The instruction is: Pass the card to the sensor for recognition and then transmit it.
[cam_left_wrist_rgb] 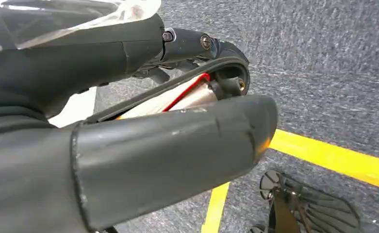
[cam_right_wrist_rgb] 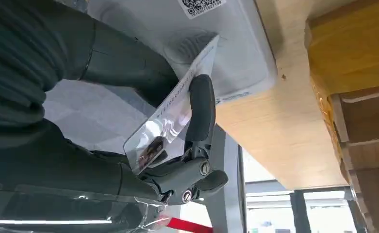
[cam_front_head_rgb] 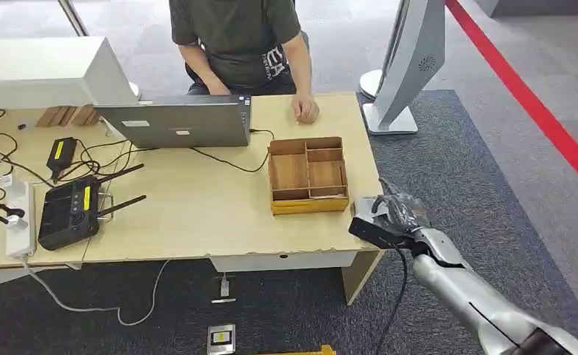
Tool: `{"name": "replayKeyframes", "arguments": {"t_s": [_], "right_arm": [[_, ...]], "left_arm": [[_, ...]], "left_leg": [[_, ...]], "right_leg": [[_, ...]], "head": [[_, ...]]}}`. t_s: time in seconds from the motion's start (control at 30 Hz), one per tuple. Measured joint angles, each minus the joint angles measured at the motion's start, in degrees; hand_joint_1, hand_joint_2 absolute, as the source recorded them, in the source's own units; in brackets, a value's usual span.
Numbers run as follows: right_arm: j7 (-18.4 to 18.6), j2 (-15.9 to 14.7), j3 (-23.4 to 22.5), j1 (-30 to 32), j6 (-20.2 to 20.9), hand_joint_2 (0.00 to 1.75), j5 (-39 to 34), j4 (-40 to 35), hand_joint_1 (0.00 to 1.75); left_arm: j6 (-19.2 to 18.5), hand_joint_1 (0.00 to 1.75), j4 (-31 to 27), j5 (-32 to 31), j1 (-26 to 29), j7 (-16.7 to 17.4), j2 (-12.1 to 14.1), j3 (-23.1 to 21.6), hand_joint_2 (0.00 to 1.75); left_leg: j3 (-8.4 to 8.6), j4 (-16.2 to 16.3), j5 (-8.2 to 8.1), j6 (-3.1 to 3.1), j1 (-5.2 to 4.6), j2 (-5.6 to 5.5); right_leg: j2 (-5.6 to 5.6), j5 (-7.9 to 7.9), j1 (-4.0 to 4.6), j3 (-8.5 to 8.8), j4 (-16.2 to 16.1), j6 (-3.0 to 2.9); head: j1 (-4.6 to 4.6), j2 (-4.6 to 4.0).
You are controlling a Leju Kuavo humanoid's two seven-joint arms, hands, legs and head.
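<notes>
My right hand [cam_front_head_rgb: 393, 211] hovers at the table's front right corner, just right of the wooden tray [cam_front_head_rgb: 309, 205]. It pinches a clear-sleeved card [cam_right_wrist_rgb: 170, 121] between the thumb and a dark finger [cam_right_wrist_rgb: 202, 104]. The card's far edge lies against the white sensor box [cam_right_wrist_rgb: 216, 43], which carries a QR label and sits on the table corner beside the tray [cam_right_wrist_rgb: 357, 58]. In the head view the sensor [cam_front_head_rgb: 365, 202] is mostly hidden by the hand. My left hand [cam_left_wrist_rgb: 153, 145] hangs over the carpet holding nothing, with a gap between thumb and fingers.
A person [cam_front_head_rgb: 237, 37] sits behind the table [cam_front_head_rgb: 197, 207], one hand [cam_front_head_rgb: 306, 109] resting on it near the laptop [cam_front_head_rgb: 178, 122]. A black router [cam_front_head_rgb: 67, 211], cables and a power strip [cam_front_head_rgb: 19, 222] lie at the left. A white kiosk stand [cam_front_head_rgb: 411, 59] rises at the back right.
</notes>
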Motion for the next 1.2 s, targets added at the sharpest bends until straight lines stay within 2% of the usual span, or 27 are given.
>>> {"name": "replayKeyframes", "arguments": {"t_s": [0.1, 0.13, 0.2, 0.33, 0.47, 0.6, 0.83, 0.9, 1.0, 1.2], "right_arm": [[0.2, 0.0, 0.2, -1.1, -2.0, 1.75, 1.9, 0.1, 1.75], [1.1, -0.2, 0.2, -1.8, -3.3, 1.75, 3.1, -0.8, 1.75], [3.9, -0.8, 0.2, -3.0, -3.1, 1.75, 5.0, -3.5, 1.75], [9.6, -2.4, -0.1, -6.6, 1.8, 1.75, 8.4, -11.5, 1.75], [13.0, -3.7, -0.7, -10.7, 7.0, 1.75, 11.9, -20.3, 1.75], [14.7, -4.0, -0.7, -13.1, 11.0, 1.75, 15.3, -26.4, 1.75], [15.1, -3.9, -0.7, -14.3, 12.0, 1.75, 16.7, -32.4, 1.75], [14.1, -3.0, -0.5, -14.7, 12.7, 1.75, 17.4, -32.7, 1.75], [12.7, 0.0, 0.2, -16.1, 13.2, 1.75, 19.6, -31.5, 1.75], [13.0, 7.7, 1.9, -21.4, 13.3, 1.75, 24.8, -22.2, 1.75]], "left_arm": [[0.0, 0.0, 0.0, -0.1, 0.0, 0.0, 0.0, 0.0, 0.0], [0.0, 0.0, 0.0, -0.2, 0.0, -0.2, 0.0, 0.0, 0.0], [-0.1, 0.0, 0.0, -0.4, 0.0, -0.7, 0.0, 0.0, 0.0], [-0.6, 0.0, 0.0, -0.9, 0.0, -1.9, 0.0, 0.0, 0.0], [-1.8, 0.0, 0.0, -2.3, 0.0, -2.2, 0.2, 0.0, 0.0], [-2.5, 0.0, 0.0, -3.6, 0.0, -1.4, 0.2, -0.1, 0.0], [-2.6, 0.0, 0.0, -4.1, 0.0, -1.2, 0.2, -0.2, 0.0], [-2.7, 0.0, 0.0, -4.4, 0.0, -1.2, 0.1, -0.2, 0.0], [-3.5, 0.0, 0.0, -5.5, -0.2, -1.6, -0.4, -0.5, 0.0], [-4.2, 0.0, 0.0, -7.4, -0.6, -2.4, -1.1, -1.4, 0.0]], "left_leg": [[-0.04, 0.0, 0.02, 0.02, -0.01, 0.0], [-0.05, 0.0, 0.03, 0.02, -0.01, 0.0], [-0.04, 0.0, 0.03, 0.02, -0.02, 0.0], [-0.06, 0.0, 0.06, 0.03, -0.02, 0.03], [-0.06, 0.0, 0.08, 0.01, -0.01, 0.03], [-0.06, 0.0, 0.08, 0.01, -0.01, 0.04], [-0.1, 0.0, 0.07, 0.01, -0.01, 0.03], [-0.15, 0.0, 0.07, 0.01, -0.01, 0.03], [-0.14, 0.0, 0.08, 0.01, 0.0, 0.06], [-0.23, 0.0, 0.21, -0.03, 0.07, -0.03]], "right_leg": [[0.0, 0.02, -0.01, -0.02, 0.0, 0.0], [0.0, 0.05, -0.01, -0.03, 0.0, -0.02], [0.0, 0.06, -0.01, -0.04, 0.0, -0.03], [0.0, 0.09, -0.01, -0.06, 0.0, -0.04], [0.0, 0.1, -0.01, -0.08, 0.0, -0.04], [0.0, 0.1, 0.0, -0.08, 0.0, -0.04], [0.0, 0.1, 0.0, -0.07, 0.0, -0.03], [0.0, 0.11, 0.0, -0.08, 0.0, -0.03], [0.07, 0.12, 0.0, -0.12, 0.0, -0.06], [0.01, 0.14, 0.06, -0.17, 0.1, -0.07]], "head": [[0.0, 0.0], [0.0, 0.0], [0.0, 0.0], [0.02, 0.0], [0.02, 0.0], [0.0, 0.0], [0.02, 0.0], [0.02, 0.0], [0.0, 0.0], [-0.02, 0.0]]}}
